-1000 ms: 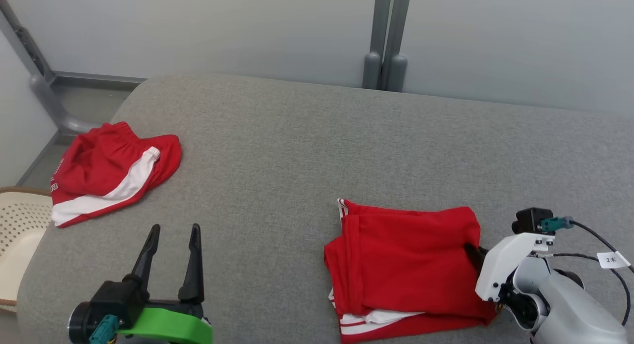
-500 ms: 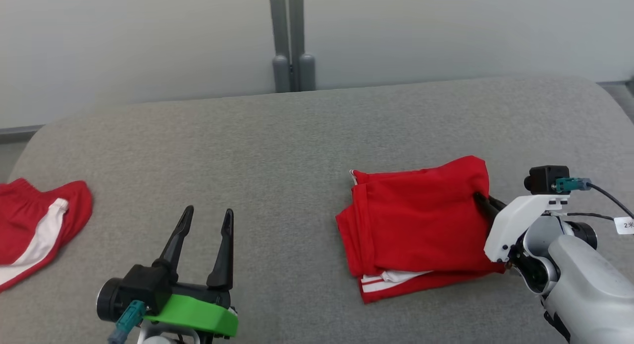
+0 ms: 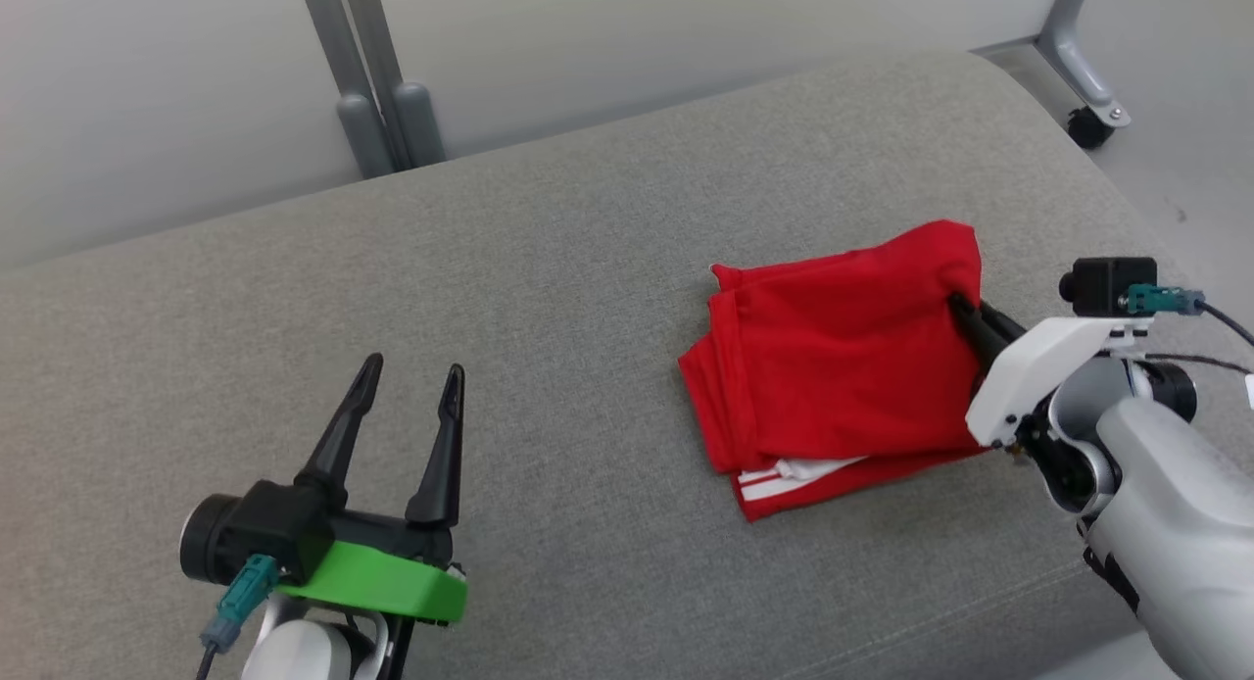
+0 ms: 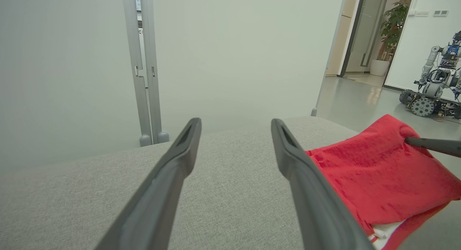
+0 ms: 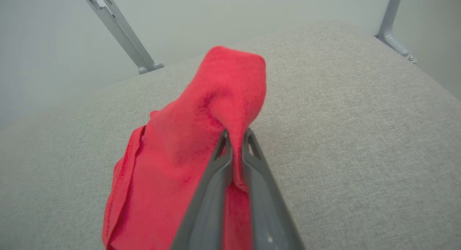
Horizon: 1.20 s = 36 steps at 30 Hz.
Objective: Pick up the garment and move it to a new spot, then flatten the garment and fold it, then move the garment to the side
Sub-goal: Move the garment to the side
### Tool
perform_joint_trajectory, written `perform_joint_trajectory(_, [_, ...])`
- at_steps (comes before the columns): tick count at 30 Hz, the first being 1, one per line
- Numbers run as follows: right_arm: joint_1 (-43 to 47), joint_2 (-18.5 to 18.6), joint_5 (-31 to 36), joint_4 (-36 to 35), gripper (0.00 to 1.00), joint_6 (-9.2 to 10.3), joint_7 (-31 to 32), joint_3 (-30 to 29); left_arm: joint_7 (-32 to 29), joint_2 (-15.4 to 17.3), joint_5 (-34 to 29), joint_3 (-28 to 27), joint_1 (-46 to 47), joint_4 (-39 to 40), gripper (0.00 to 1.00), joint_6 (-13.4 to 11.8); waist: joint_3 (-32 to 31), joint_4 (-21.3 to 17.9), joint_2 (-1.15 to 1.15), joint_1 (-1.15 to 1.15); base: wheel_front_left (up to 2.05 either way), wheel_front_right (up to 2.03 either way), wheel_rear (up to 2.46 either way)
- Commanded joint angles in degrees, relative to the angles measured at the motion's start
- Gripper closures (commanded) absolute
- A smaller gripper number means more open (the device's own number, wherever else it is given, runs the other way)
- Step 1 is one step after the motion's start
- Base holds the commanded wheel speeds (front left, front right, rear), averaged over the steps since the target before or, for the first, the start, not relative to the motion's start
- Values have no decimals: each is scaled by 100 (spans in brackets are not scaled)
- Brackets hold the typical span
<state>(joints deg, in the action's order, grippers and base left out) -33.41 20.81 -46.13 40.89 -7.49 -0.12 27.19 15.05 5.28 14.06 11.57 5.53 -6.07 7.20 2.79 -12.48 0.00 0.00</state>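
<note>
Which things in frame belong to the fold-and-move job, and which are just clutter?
Job:
- garment, red, folded
- right hand, shut on the garment's edge
- left hand, open, empty
- grey pad under the garment

Clutter:
- posts
- wheeled leg
- other robot
- plant

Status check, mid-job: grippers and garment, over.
Right gripper shut on folded red garment, corner raised. Left gripper open, apart from it. Nothing seen blocking on grey cushion.
</note>
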Motion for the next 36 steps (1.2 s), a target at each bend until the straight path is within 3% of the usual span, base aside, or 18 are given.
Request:
perform_joint_trajectory(1, [-280,59,-2,-9,100,0,-114,0,12,115,-31,-20,166,55,0,-6,526,-251,0,0,0,0,0])
perform_joint_trajectory(7, [-1140,257,137,280,100,0,-180,104,-168,409,-84,-77,522,300,0,2,1311,-96,0,0,0,0,0])
perform_joint_trajectory(13, [-2063,764,312,721,100,0,-50,350,-391,676,-124,-109,862,647,0,10,2088,193,0,0,0,0,0])
perform_joint_trajectory(18, [-2688,1235,460,1146,100,0,-78,516,-470,780,-136,-84,1070,848,0,12,2572,421,0,0,0,0,0])
perform_joint_trajectory(22, [-3007,1384,533,1713,100,0,-71,570,-428,781,-130,-52,1157,842,0,6,2725,575,0,0,0,0,0])
perform_joint_trajectory(23, [-3088,1400,564,1882,73,0,-124,550,-404,768,-117,-45,1170,820,0,0,2725,608,0,0,0,0,0])
perform_joint_trajectory(24, [-3133,1410,599,2004,0,0,-177,552,-375,752,-104,-35,1181,798,0,-4,2709,639,0,0,0,0,0])
perform_joint_trajectory(30, [-3151,1335,798,2669,0,0,-604,621,-200,630,-10,-8,1078,538,0,-43,2297,782,0,0,0,0,0])
perform_joint_trajectory(36, [-2942,1244,990,2756,0,0,-1241,744,-70,520,120,-121,806,262,0,-127,1544,896,0,0,0,0,0])
